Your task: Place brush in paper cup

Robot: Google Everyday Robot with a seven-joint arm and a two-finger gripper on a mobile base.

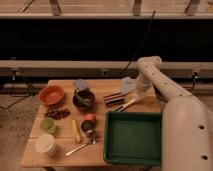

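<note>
The brush (126, 104) lies slantwise on the wooden table (65, 159), right of centre. Its pale handle runs up to the right and its dark tip points lower left. My gripper (137, 97) reaches down from the arm's elbow (150, 65) to above the brush's upper right end and is shut there. The brush still rests on the table. The paper cup (45, 144), squat and off-white, stands at the table's front left corner, far from the gripper.
A green tray (132, 139) fills the front right. An orange bowl (51, 95), a dark bowl (83, 100), a light-green cup (47, 125), a yellowish stick (76, 131), a metal spoon (82, 146), a small can (89, 121) and a dark block (113, 98) are spread between brush and cup.
</note>
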